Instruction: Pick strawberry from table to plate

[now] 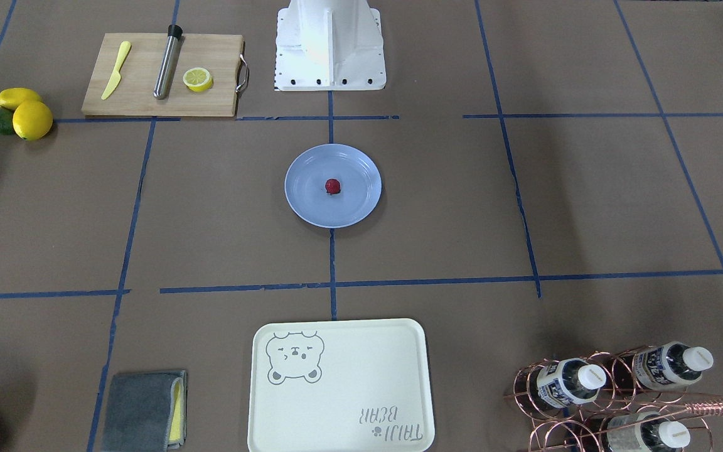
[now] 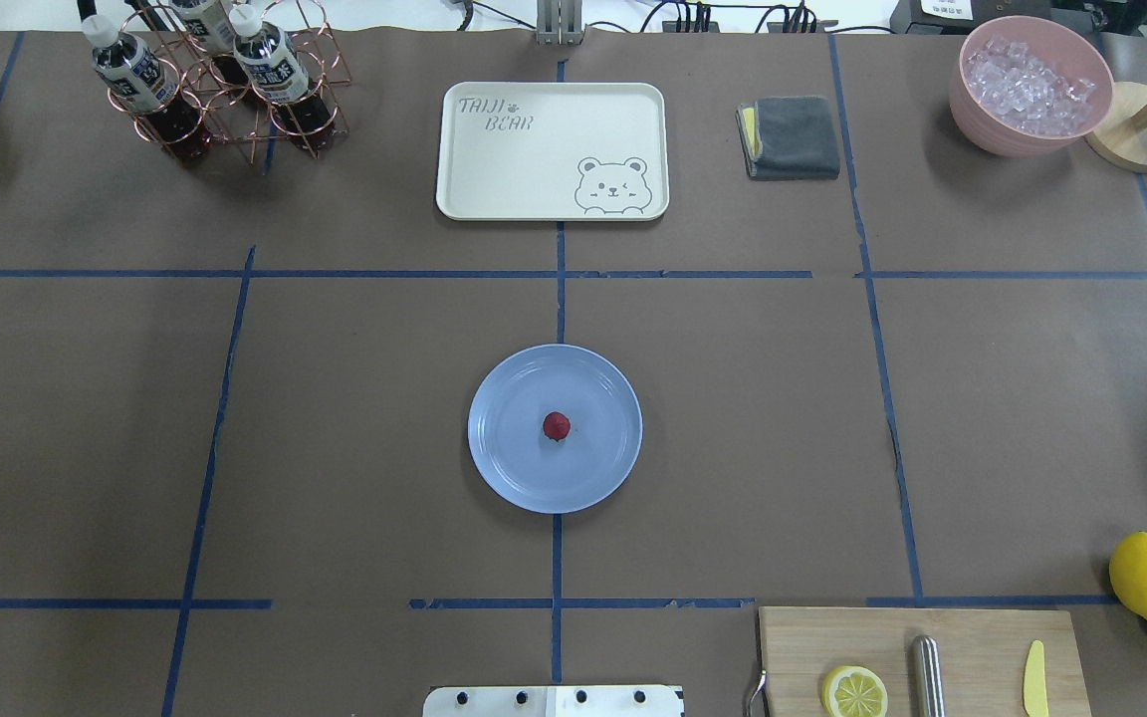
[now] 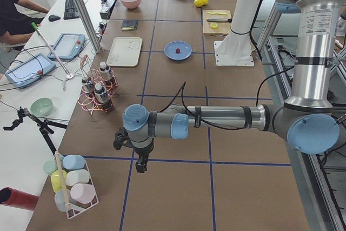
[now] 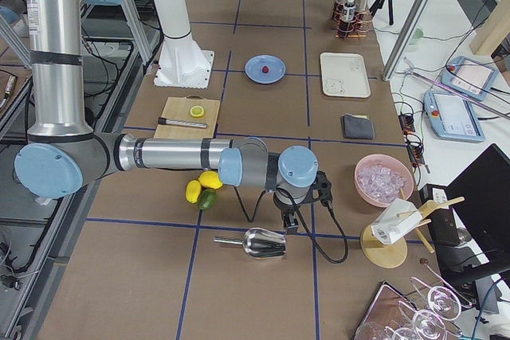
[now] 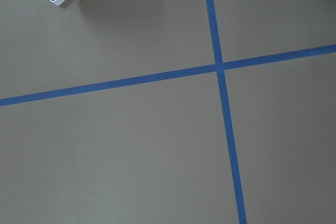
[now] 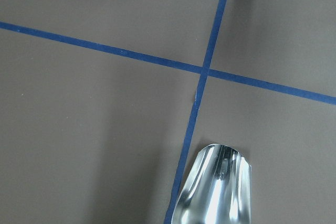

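Strawberry lies at the centre of the plate, which sits mid-worktop on the centre tape line. Judged from this, the transfer is complete; no pick remains.

Left fingers hang over bare paper near the worktop's left end, beyond the bottle rack. Right fingers hang near the right end, just beside a metal scoop and past the lemons. Both are well apart from the plate, and neither arm is clearly the nearer. From either, the berry lies inward toward the worktop's middle.

Finger state: cannot be told for either arm, since they show in side views only and the wrist views show no fingers.

The berry is rounded — no long axis can be made out.

Writing: the tray reads "TAIJI BEAR" with a bear outline. The bottle labels are too small to read.
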Robot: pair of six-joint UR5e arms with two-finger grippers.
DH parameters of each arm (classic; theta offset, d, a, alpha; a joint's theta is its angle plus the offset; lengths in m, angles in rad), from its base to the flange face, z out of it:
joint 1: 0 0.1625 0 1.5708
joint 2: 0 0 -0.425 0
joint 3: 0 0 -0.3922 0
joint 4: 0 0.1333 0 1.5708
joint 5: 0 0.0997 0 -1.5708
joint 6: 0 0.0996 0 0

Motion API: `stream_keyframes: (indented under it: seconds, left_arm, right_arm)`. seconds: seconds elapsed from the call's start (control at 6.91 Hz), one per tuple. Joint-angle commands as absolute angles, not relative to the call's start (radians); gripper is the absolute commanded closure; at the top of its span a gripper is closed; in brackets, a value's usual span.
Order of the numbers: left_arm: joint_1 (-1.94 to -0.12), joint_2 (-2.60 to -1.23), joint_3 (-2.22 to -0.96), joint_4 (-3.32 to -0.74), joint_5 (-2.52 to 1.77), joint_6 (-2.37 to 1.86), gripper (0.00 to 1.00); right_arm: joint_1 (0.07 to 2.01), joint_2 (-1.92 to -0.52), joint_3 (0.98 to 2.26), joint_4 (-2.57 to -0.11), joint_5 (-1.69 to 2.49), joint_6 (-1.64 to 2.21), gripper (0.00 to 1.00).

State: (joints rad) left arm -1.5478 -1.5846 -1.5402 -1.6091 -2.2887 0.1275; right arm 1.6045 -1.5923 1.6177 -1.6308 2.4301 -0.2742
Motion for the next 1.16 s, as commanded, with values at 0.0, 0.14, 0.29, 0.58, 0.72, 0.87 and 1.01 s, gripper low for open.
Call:
stream_keyframes:
  seconds: [0.0, 0.14, 0.29, 0.58, 0.72, 0.87, 1.01]
  left_arm:
    - [-1.548, -1.585, -1.542, -1.609, -2.289, 0.127, 0.0]
    - [-1.548, -1.586, -1.543, -1.609, -2.29, 0.127, 0.0]
    - [-1.548, -1.586, -1.543, -1.609, -2.289, 0.127, 0.0]
    - [-1.548, -1.586, -1.542, -1.609, -2.29, 0.126, 0.0]
    - [-1.548, -1.586, -1.542, -1.611, -2.29, 0.124, 0.0]
    - [-1.548, -1.586, -1.542, -1.612, -2.29, 0.124, 0.0]
    - [-1.548, -1.586, -1.542, -1.612, -2.29, 0.123, 0.0]
  right_arm:
    - [1.609, -1.592, 1.589, -1.573, 2.428, -0.229, 0.0]
    - [1.609, -1.591, 1.582, -1.556, 2.428, -0.219, 0.0]
    - [1.609, -1.591, 1.578, -1.539, 2.428, -0.218, 0.0]
    - [1.609, -1.588, 1.578, -1.539, 2.427, -0.206, 0.0]
    - [1.609, -1.588, 1.578, -1.537, 2.427, -0.187, 0.0]
    - [1.609, -1.588, 1.578, -1.537, 2.427, -0.17, 0.0]
    - [1.609, -1.589, 1.577, -1.539, 2.427, -0.154, 0.0]
